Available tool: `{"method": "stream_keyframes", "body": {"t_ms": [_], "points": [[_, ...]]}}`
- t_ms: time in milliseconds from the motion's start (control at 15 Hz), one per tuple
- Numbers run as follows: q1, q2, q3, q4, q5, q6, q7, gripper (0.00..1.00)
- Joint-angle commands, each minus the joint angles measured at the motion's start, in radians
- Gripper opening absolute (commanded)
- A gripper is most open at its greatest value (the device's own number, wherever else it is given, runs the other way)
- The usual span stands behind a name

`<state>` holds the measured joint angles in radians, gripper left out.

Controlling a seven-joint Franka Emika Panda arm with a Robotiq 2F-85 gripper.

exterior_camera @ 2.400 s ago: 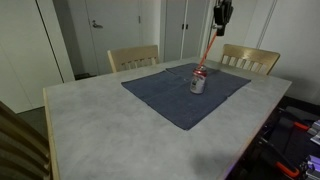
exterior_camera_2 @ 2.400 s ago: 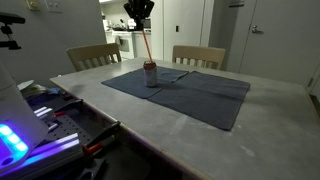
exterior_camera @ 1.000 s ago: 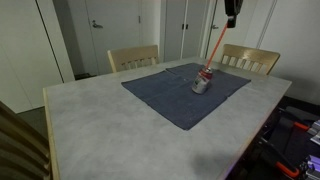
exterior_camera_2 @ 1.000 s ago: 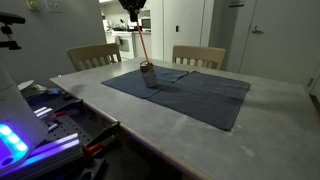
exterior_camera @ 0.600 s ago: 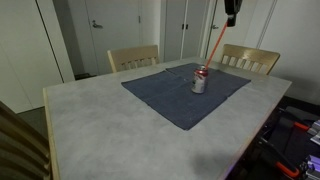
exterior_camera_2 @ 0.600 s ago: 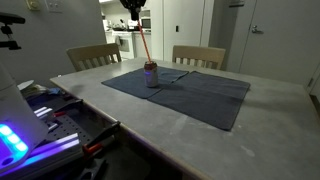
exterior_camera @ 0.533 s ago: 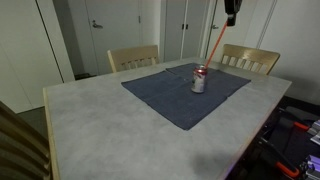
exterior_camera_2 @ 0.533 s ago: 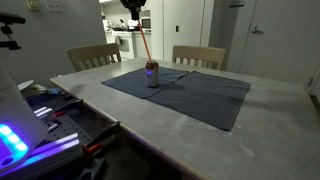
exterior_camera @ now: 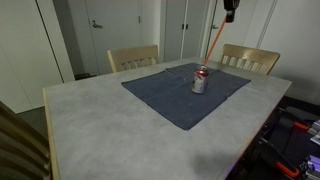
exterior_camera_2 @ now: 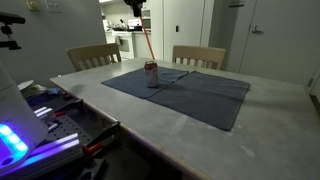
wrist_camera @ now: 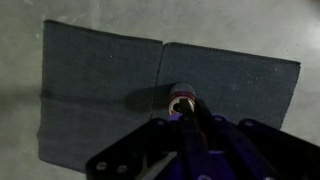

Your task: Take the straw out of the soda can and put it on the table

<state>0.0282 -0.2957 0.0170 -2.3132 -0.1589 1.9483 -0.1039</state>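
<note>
The soda can stands upright on the dark blue cloth mat in both exterior views; it also shows in the other view. My gripper is high above it at the top edge of the frame, shut on the upper end of the red straw. The straw hangs slanted, and its lower end is just above the can's top. In the wrist view I look straight down on the can's open top, just beyond my gripper; the straw is dark and hard to make out there.
The mat lies on the grey stone-look table. Two wooden chairs stand at the far side. A bench with equipment and cables is beside the table. The mat has a seam down its middle.
My gripper has risen with the straw. The can tilted as the straw pulled at it, then stood upright again. The straw's lower end has come up to about the can's top.
</note>
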Motion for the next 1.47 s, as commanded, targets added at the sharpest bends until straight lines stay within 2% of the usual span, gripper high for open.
{"method": "stream_keyframes", "body": {"t_ms": [0, 533, 933, 1400], "points": [[0.004, -0.014, 0.023, 0.022, -0.04, -0.028, 0.013, 0.02], [0.041, 0.018, 0.093, 0.12, -0.153, -0.06, -0.005, 0.02], [0.064, 0.12, 0.11, 0.221, -0.22, -0.059, -0.059, 0.02], [0.09, 0.334, 0.107, 0.377, -0.225, -0.013, -0.27, 0.02]]}}
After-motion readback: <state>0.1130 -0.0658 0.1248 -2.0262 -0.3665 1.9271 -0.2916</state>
